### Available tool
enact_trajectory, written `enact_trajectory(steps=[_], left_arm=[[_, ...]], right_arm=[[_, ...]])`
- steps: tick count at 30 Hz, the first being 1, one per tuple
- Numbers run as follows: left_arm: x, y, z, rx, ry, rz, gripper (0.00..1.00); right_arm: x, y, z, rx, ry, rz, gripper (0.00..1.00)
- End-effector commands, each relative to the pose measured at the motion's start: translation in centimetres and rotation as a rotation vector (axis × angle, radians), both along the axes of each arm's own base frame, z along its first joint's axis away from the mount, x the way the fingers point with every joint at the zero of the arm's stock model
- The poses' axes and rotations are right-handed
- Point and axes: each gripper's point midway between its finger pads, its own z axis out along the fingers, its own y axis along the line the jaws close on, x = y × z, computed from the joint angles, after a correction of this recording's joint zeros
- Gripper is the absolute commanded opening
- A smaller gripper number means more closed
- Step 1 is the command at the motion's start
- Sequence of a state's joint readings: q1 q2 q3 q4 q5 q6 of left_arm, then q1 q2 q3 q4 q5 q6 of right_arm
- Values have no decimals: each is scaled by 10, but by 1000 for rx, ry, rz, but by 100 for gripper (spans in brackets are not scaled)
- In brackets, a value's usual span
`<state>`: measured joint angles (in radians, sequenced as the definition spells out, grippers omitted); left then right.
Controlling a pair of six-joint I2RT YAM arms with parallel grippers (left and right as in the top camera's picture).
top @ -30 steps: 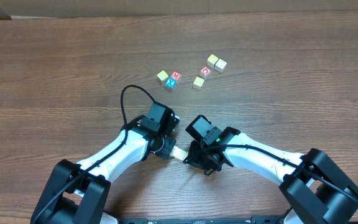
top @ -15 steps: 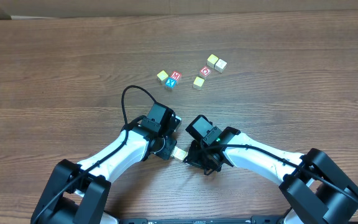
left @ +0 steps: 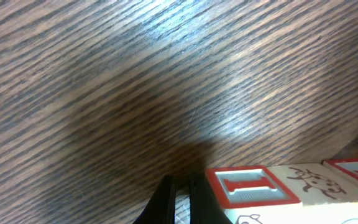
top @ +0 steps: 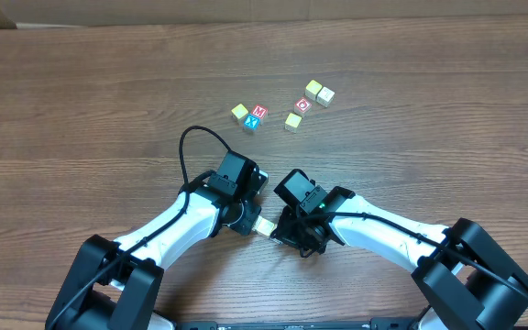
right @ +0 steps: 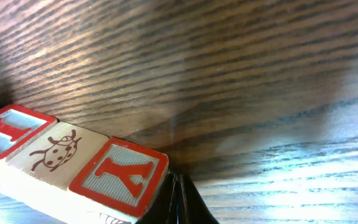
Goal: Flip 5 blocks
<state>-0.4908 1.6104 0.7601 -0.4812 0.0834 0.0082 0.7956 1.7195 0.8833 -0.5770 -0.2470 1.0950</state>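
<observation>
No visible change among blocks

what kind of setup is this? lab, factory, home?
Most likely a robot lab bench rather than a home or a factory line: a wood-grain table, the left arm and right arm based at its near edge, and toy alphabet blocks scattered as test pieces.

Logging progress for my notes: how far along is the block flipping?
Done: cannot tell; no face shows which blocks were flipped. In hand: a row of three, I block, ladybug block, Y block, lies between the left gripper and right gripper, both shut, one at each end, none gripped. Left: likely the scattered blocks farther up the table.
</observation>
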Motion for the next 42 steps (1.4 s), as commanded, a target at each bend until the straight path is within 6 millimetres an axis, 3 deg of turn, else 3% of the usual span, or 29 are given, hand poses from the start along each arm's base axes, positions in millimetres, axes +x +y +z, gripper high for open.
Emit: enact_trajectory(steps=[1,42], left_arm=[[-38,9,-33,36,142,-41,4],[-31,0,-32,89,56,-109,4]], right_arm=[[-7,1,-4,-10,30,-28,4],[-23,13,-3,3,71,-33,4]])
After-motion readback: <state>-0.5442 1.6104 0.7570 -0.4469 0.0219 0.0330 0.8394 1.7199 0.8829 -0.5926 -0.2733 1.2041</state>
